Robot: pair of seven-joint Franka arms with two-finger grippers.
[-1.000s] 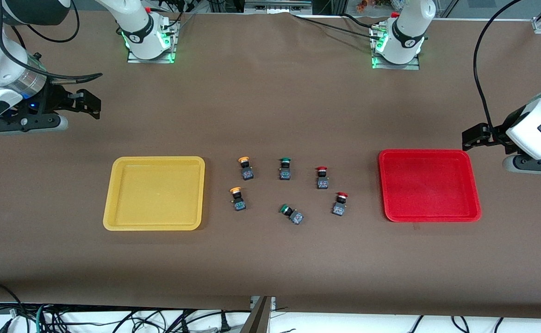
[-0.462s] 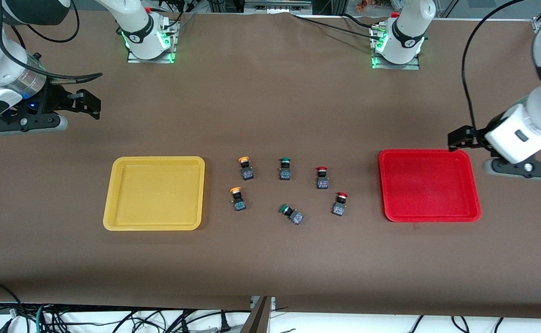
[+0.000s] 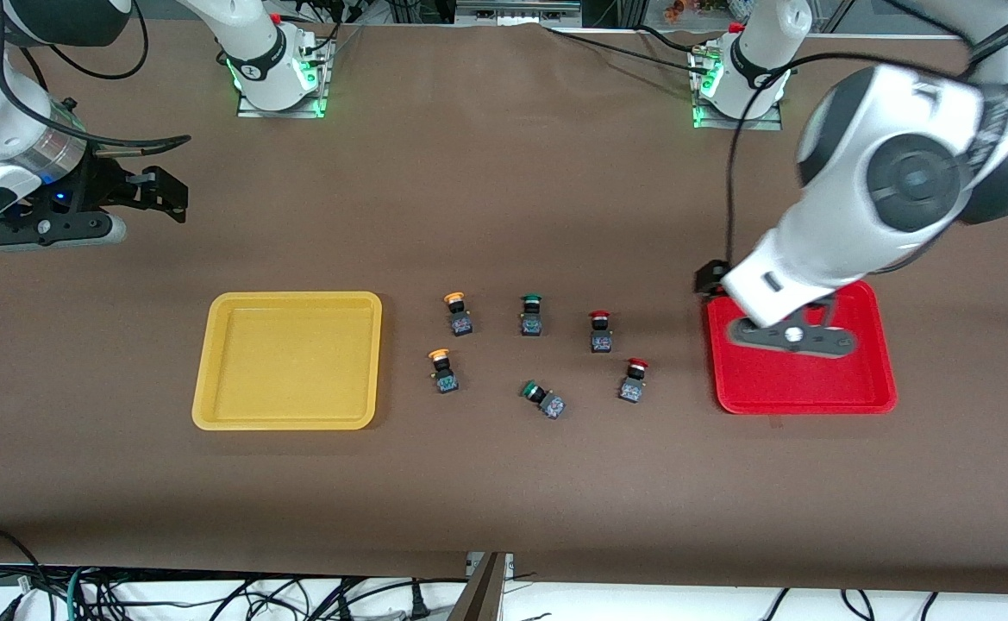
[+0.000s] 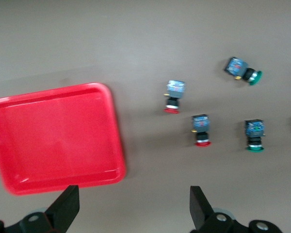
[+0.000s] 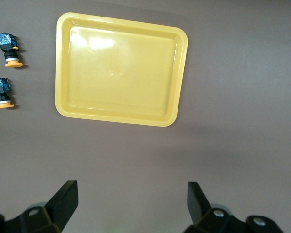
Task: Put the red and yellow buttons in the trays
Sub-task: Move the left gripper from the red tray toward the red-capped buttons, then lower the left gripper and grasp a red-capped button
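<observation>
- Between the two trays, six small black-bodied push-button switches are lying on the brown table cloth (image 3: 504, 172): two with yellow-orange caps, one (image 3: 459, 315) farther from the front camera and one (image 3: 442, 371) nearer, both toward the right arm's end.
- Two red-capped black switches are sitting toward the left arm's end, one (image 3: 600, 331) farther from the front camera, one (image 3: 633, 380) nearer and closer to the red tray.
- Two green-capped black switches are resting among them: one (image 3: 531, 314) between the farther yellow-orange and farther red switches, the other (image 3: 543, 399) tilted and nearest the front camera.
- A shallow square yellow plastic tray (image 3: 289, 360) is lying just beside the yellow-orange pair, nothing in it.
- A shallow square red plastic tray (image 3: 801, 371) is sitting at the left arm's end, near the red-capped pair but apart from them.
- Over the red tray's edge farther from the front camera, the left gripper (image 4: 134, 209) is hovering, its two black fingers spread wide with nothing between them; its wrist view is looking down on the red tray and the red and green switches.
- Well apart, up by the right arm's end of the table, the right gripper (image 5: 132, 203) is waiting in the air, fingers parted and holding nothing, with the yellow tray and yellow-orange switches showing in its wrist view.
</observation>
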